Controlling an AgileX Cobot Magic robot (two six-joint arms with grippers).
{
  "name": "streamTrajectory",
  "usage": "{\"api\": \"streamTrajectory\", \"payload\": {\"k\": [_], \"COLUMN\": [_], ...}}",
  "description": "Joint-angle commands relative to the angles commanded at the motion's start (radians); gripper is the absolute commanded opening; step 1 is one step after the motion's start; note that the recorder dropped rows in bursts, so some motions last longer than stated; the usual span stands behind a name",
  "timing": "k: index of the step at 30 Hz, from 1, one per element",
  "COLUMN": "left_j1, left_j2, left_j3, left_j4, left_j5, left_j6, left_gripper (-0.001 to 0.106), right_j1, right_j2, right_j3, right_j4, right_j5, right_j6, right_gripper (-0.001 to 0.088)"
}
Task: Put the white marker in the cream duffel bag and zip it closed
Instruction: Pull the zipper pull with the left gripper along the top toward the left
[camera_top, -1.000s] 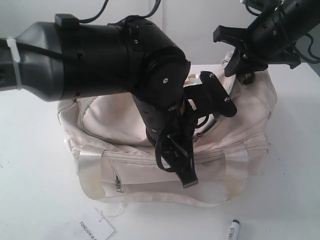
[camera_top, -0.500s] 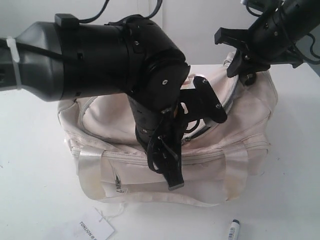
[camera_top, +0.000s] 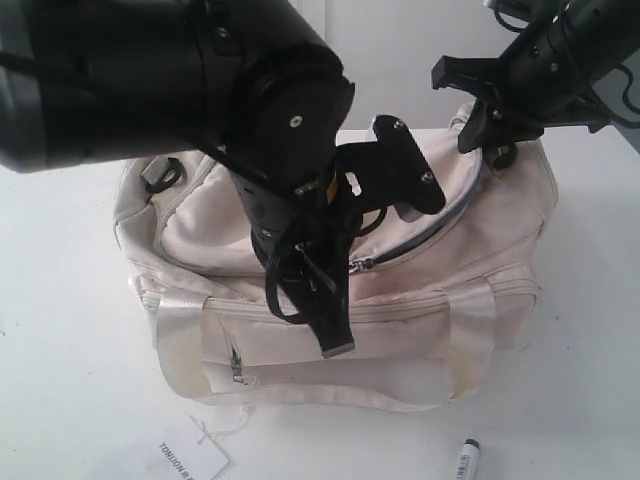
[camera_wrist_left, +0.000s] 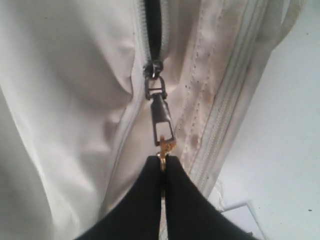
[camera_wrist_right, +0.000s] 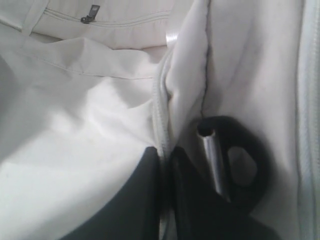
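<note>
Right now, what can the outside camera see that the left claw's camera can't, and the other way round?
Only the exterior view shows the white marker, lying on the table, apart from the cream duffel bag. Only the left wrist view shows the gold pull, pinched in the left claw. Both show the bag's top zipper, partly open.
</note>
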Motion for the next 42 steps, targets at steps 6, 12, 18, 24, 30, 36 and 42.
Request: {"api": "streamTrajectory", "payload": {"k": [6, 12, 18, 24, 30, 36, 42], "left_j1": [0.0, 0.0, 0.0, 0.0, 0.0, 0.0, 0.0], "left_j2": [-0.022, -0.024, -0.024, -0.024, -0.024, -0.024, -0.024], "left_j3": [0.0, 0.0, 0.0, 0.0, 0.0, 0.0, 0.0], "left_j4": [0.018, 0.018, 0.018, 0.074, 0.084, 0.08, 0.065], "left_j5": [0.002, 0.026, 0.077, 0.129, 0.144, 0.083, 0.048], "left_j6": [0.0, 0.0, 0.0, 0.0, -0.003, -0.025, -0.029], "left_gripper": [0.0, 0.0, 0.0, 0.0, 0.0, 0.0, 0.0], "right_j1": [0.0, 0.0, 0.0, 0.0, 0.0, 0.0, 0.0], "right_j2": [0.0, 0.0, 0.0, 0.0, 0.0, 0.0, -0.016], "right_j3": [0.0, 0.0, 0.0, 0.0, 0.0, 0.0, 0.0], "right_j4": [-0.025, -0.047, -0.047, -0.047, -0.047, -0.041, -0.038], "right_j5": [0.009, 0.009, 0.006, 0.006, 0.009, 0.013, 0.057], "right_j6": [0.0, 0.0, 0.0, 0.0, 0.0, 0.034, 0.138], "right_gripper": [0.0, 0.0, 0.0, 0.0, 0.0, 0.0119, 0.0365]}}
